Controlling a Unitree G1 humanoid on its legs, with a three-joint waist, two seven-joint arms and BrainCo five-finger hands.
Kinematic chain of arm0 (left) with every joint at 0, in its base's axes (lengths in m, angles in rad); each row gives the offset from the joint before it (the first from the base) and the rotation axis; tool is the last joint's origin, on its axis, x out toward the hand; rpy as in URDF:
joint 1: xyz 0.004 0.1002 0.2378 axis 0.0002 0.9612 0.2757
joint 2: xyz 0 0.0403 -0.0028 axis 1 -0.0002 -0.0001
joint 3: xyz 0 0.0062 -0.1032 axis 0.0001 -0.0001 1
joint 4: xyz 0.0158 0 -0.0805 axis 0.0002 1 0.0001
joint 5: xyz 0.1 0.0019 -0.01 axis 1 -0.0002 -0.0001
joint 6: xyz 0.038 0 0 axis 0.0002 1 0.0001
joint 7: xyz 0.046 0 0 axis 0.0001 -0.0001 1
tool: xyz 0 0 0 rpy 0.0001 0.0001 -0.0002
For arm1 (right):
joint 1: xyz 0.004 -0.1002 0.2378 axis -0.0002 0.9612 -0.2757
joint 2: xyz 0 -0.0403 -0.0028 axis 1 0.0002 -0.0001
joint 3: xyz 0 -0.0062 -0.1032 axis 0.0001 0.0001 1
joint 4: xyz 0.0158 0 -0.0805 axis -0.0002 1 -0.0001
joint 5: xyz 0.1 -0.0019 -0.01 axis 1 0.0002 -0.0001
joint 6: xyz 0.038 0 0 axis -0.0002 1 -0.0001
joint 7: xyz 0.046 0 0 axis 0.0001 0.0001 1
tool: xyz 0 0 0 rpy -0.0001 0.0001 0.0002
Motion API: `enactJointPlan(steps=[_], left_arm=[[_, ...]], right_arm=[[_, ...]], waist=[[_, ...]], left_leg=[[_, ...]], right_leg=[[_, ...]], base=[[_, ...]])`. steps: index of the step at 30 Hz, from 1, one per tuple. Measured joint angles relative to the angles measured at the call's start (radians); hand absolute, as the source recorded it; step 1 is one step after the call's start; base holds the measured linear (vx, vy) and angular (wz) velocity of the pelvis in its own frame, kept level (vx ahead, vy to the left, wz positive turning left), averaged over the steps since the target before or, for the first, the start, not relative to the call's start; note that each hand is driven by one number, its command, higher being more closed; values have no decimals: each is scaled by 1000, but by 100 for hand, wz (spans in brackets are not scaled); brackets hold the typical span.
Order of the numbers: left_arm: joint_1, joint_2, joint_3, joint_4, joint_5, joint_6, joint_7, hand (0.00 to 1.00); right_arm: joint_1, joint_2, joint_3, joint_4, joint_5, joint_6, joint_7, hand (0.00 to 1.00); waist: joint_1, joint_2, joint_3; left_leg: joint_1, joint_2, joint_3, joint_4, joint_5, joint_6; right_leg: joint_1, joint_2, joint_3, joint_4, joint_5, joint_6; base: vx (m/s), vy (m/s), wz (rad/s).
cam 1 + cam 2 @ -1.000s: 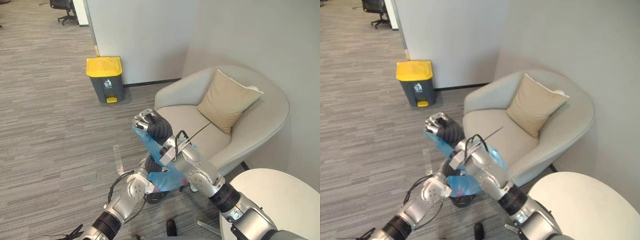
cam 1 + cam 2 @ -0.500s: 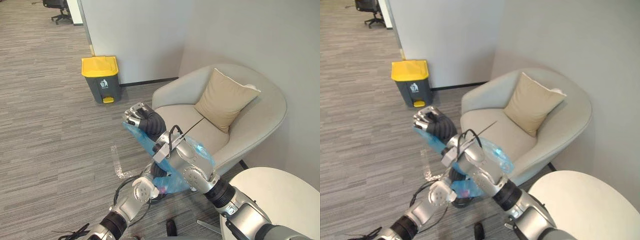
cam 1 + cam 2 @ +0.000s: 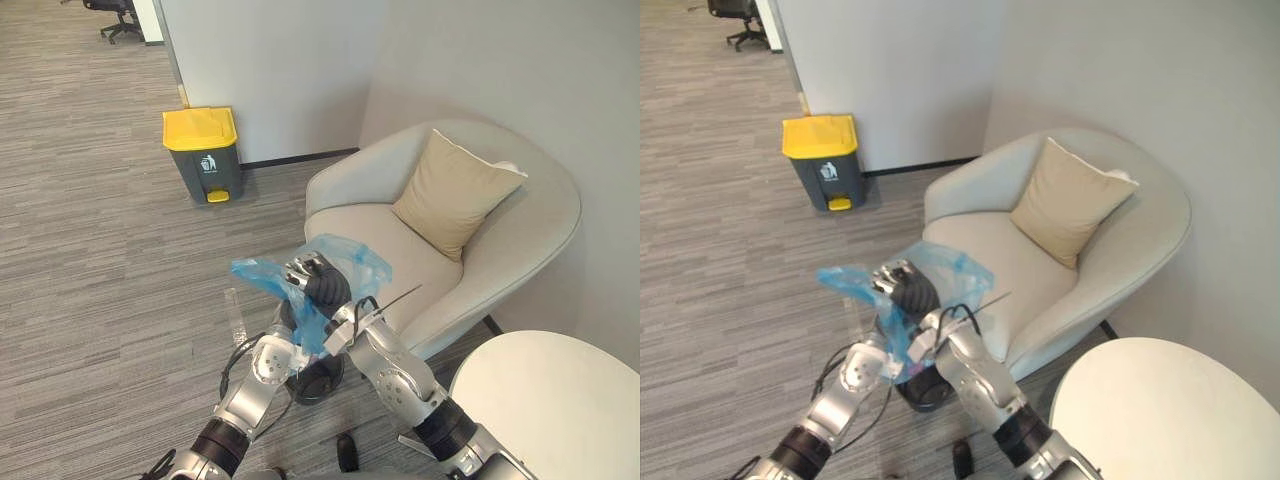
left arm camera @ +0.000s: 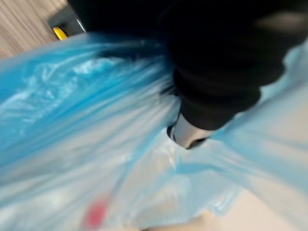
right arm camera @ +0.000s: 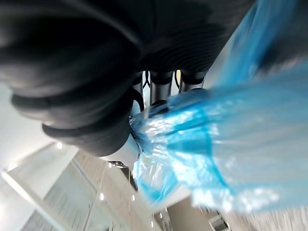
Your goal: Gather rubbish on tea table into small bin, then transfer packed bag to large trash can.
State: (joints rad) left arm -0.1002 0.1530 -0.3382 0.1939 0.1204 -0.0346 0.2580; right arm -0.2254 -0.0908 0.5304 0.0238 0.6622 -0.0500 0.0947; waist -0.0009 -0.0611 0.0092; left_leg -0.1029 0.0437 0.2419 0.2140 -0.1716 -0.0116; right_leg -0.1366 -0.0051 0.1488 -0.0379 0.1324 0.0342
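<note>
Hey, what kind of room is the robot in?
Probably an office lounge or waiting corner: a beige armchair with a tan cushion, a round white table and a yellow-lidded pedal bin.

One blue bag (image 3: 352,256), one yellow-lidded pedal bin (image 3: 205,155), one small black bin (image 3: 320,380), one armchair (image 3: 540,215), one cushion (image 3: 455,195), one round table (image 3: 550,400).
</note>
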Motion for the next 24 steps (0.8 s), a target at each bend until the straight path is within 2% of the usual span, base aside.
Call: enactJointPlan(steps=[1, 6, 7, 8, 9, 10, 12, 14, 17, 19, 24], left_arm=[[7, 0, 11, -35, -10, 0, 4, 100], [70, -28, 57, -145, -44, 0, 8, 100], [88, -32, 66, -162, -44, 0, 10, 100], [109, -33, 75, -177, -44, -1, 13, 100], [117, -33, 80, -181, -44, -1, 14, 100], [123, -29, 96, -172, -46, -6, 13, 100], [100, -31, 125, -101, -46, -30, 16, 100], [102, -29, 155, -14, -44, -25, 26, 100], [197, -43, 186, -32, -43, -27, 26, 100], [225, -51, 204, -32, -44, -27, 26, 100], [235, -61, 245, -34, -44, -27, 21, 100]], right_arm=[[13, 0, -11, -7, -40, 1, 0, 0], [68, 4, -69, -93, -274, -2, -6, 0], [83, 3, -84, -132, -337, -13, -14, 0], [97, 2, -101, -173, -446, -38, -35, 0], [101, 1, -107, -185, -474, -45, -40, 0], [109, -4, -119, -212, -557, -67, -62, 0], [109, -18, -123, -230, -627, -95, -78, 0], [110, -49, -121, -236, -746, -125, -117, 0], [115, -105, -160, -243, -843, -145, -158, 0], [116, -127, -184, -243, -869, -148, -162, 0], [181, -142, -250, -231, -939, -150, -179, 0]], waist=[[0, 0, 0], [5, 1, 1], [6, 2, 1], [7, 3, 2], [7, 4, 3], [7, 6, 3], [8, 7, 3], [7, 10, 4], [10, 12, 6], [14, 15, 8], [31, 21, 12]], left_leg=[[0, -1, 0, 0, 0, 0], [3, -4, 2, -6, 1, 2], [6, -5, 2, -10, 3, 3], [18, -8, 2, -25, 7, 4], [24, -9, 2, -29, 9, 4], [38, -12, 3, -42, 11, 6], [43, -17, 3, -57, 14, 6], [54, -25, 5, -85, 32, 10], [62, -32, 1, -109, 38, 14], [63, -36, -2, -115, 43, 13], [71, -43, -13, -128, 56, 18]], right_leg=[[1, 0, -1, 0, 0, 0], [1, -2, -6, 0, -1, 1], [3, -2, -8, 0, -1, 2], [8, -4, -10, 0, -2, 2], [12, -4, -11, 0, -2, 3], [19, -6, -11, 1, -7, 10], [19, -9, -11, 2, -9, 12], [18, -13, -10, 2, -9, 12], [16, -14, -12, 0, -13, 18], [16, -16, -15, 0, -16, 22], [18, -25, -33, 0, -17, 22]], base=[[0, 0, 0], [0, 0, 0], [0, 0, 0], [0, 0, 0], [0, 0, 0], [0, 0, 0], [0, 0, 0], [0, 0, 0], [14, 0, 4], [22, 6, 6], [24, 16, 7]])
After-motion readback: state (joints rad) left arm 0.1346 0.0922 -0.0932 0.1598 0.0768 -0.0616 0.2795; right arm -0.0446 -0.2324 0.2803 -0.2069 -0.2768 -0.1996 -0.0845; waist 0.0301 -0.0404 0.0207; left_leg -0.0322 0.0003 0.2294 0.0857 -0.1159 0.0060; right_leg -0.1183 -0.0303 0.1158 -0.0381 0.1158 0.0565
